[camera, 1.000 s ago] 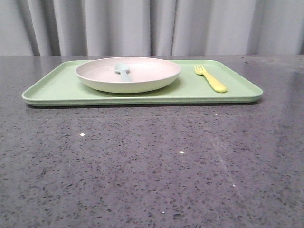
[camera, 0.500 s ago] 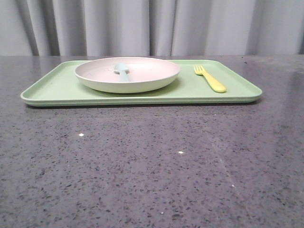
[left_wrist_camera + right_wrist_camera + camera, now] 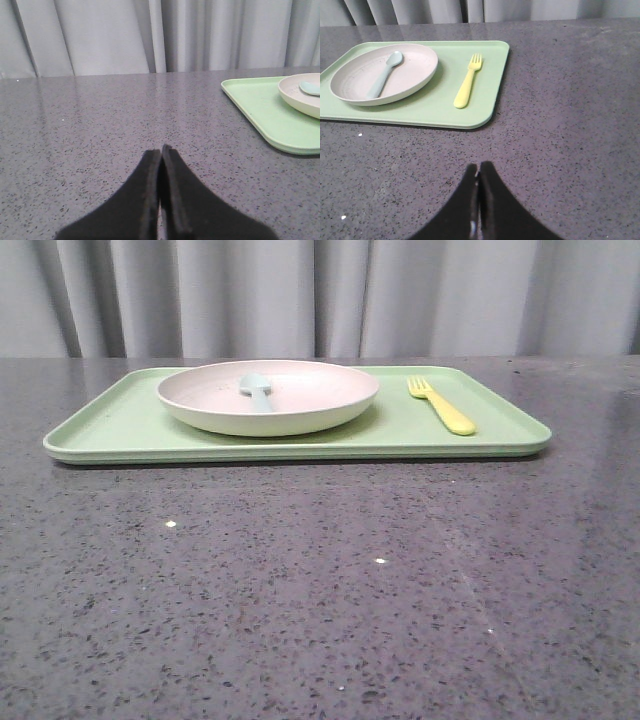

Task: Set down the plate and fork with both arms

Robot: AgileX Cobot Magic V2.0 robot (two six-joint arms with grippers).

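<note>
One plate [image 3: 268, 397], one fork [image 3: 441, 405], one tray [image 3: 120, 425].

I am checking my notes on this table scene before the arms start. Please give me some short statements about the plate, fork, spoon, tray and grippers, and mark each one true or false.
1. The blue spoon lies inside the plate. True.
2. The fork lies in the plate too. False: it lies on the green tray, beside the plate and apart from it.
3. The left gripper is shut and holds nothing. True.
4. The right gripper is clamped on the fork. False: it is shut and empty, over the bare table, apart from the tray.
5. The plate stands on the tray. True.
</note>
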